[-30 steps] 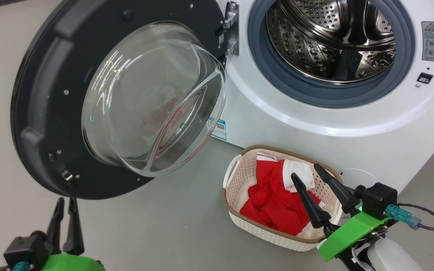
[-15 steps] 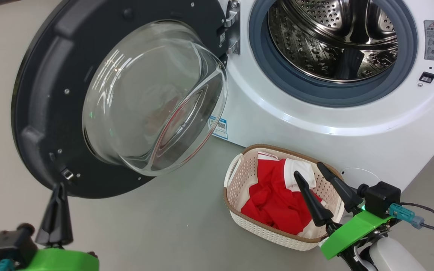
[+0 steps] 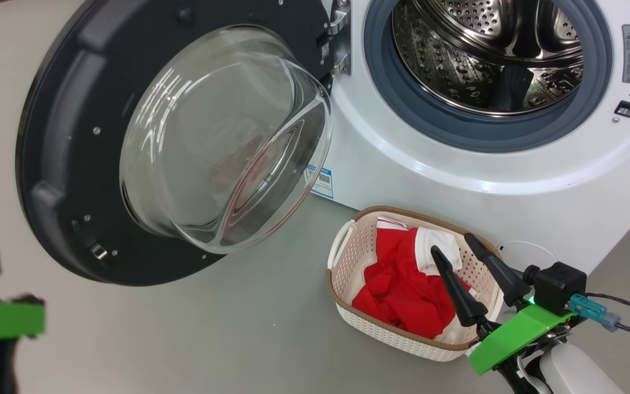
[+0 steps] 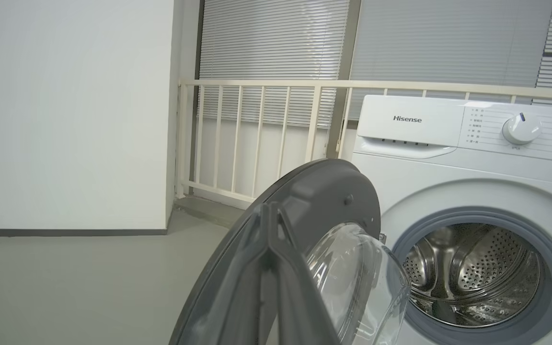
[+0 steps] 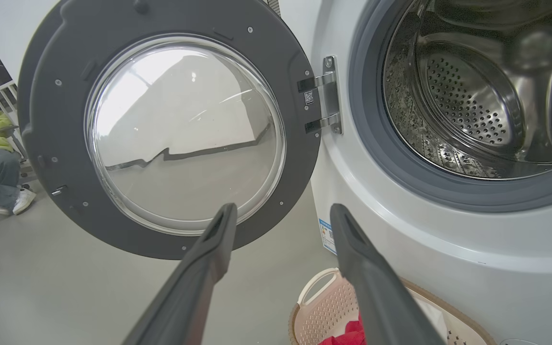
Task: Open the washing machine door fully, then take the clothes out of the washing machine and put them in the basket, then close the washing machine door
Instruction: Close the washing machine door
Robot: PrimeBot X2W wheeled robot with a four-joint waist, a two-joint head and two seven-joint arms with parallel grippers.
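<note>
Black door [image 3: 63, 164] edge sits just right of my pinched-shut left gripper [image 4: 270, 215], probably not touching; right gripper [image 3: 450, 243] splayed above basket [image 3: 386, 335].

left claw [image 4: 269, 215] closed, right claw [image 3: 451, 243] spread

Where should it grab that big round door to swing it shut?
The door is probably best taken by its dark outer rim, on the free edge farthest from the hinge, from the robot's left. The glass bowl bulges smooth, hard to pinch.
</note>
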